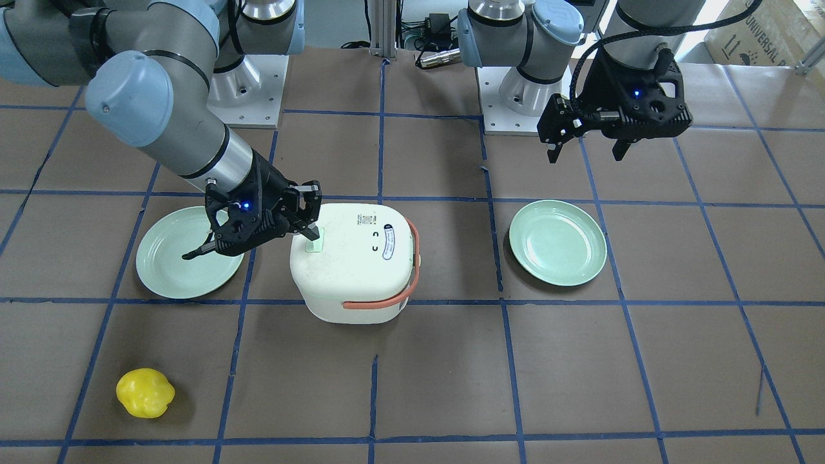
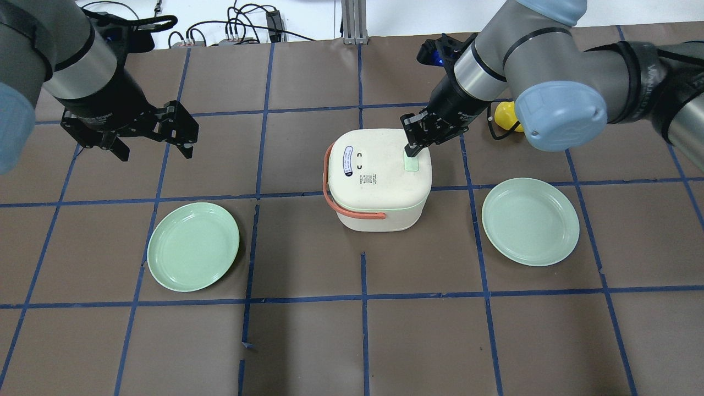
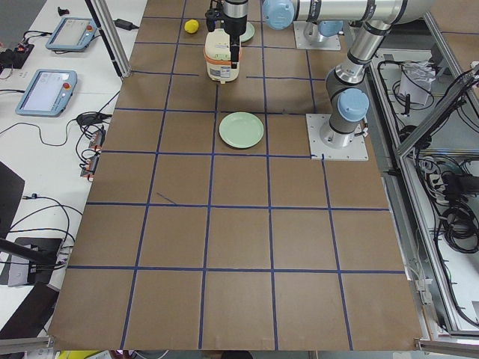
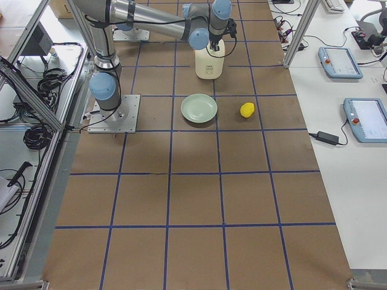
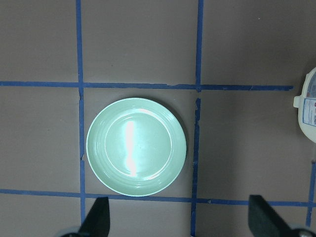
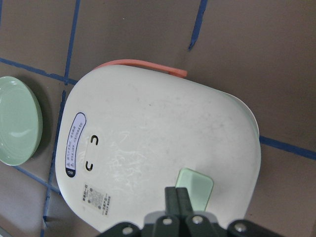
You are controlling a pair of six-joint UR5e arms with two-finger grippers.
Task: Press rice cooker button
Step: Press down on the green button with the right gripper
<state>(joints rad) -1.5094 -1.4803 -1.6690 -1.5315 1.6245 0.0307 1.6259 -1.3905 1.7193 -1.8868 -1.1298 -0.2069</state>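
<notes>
Starting at the lower left of the front-facing view, a lumpy yellow object (image 1: 145,393) lies alone, well apart from everything else and no part of the job. Farther up, at mid-frame, stands the white rice cooker (image 1: 361,270), its salmon handle (image 1: 380,303) folded down around the near and right sides. A pale green plate (image 1: 161,274) lies at the frame's left, partly under the right arm, and a second plate (image 1: 557,241) lies well apart at the frame's right. The button (image 1: 314,245), a small pale green tab, sits at the left edge of the lid. The right gripper (image 1: 312,234) meets it from above, fingers pressed together into a single tip. The wrist view shows that tip at the tab's corner rather than its middle. Whether the tab is depressed yet, I cannot tell. Farthest away, at the upper right, the left gripper (image 1: 586,154) hangs above bare table with its fingers spread, holding nothing. The risk, as I judge it, lies in that off-centre contact: a push there could let the tip skid onto the smooth lid. Nothing steadies the cooker and the tab is near its edge, so a hard press might tilt or shove the body — or the lid might spring up against the fingers.
</notes>
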